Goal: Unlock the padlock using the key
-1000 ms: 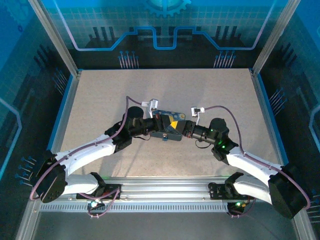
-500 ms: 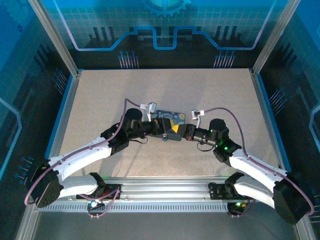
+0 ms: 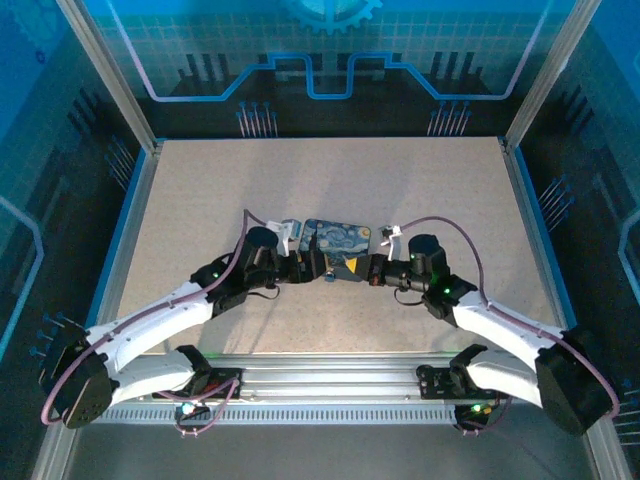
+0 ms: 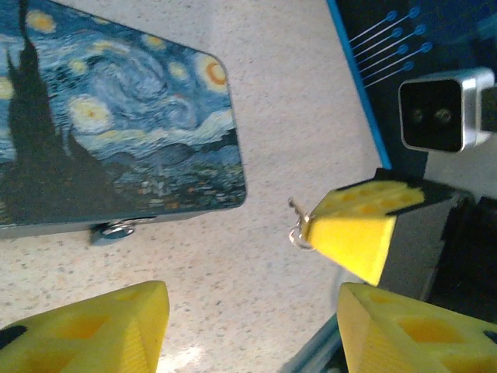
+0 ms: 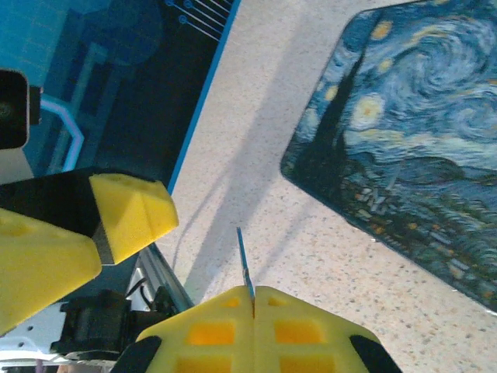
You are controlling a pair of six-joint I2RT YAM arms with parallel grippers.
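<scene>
Beside the tin (image 3: pixel 338 236), our right tool (image 5: pixel 252 299) clenches the key (image 5: pixel 244 260); our left tool (image 4: pixel 252 311) gapes released over bare surface (image 4: pixel 295 116). A metal bit (image 4: pixel 116 230) under the tin's edge is unclear.

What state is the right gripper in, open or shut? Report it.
Shut on the key: the right gripper's yellow pads meet, the thin sliver pinched between them.

key (image 5: pixel 243 260): thin dark sliver, pinched between the closed fingertips of the right gripper (image 5: pixel 253 294), blade poking straight out past them. padlock (image 4: pixel 112 230): small silvery metal lump tucked at the painted tin (image 4: pixel 124 116) edge, mostly hidden, shackle state unreadable.
</scene>
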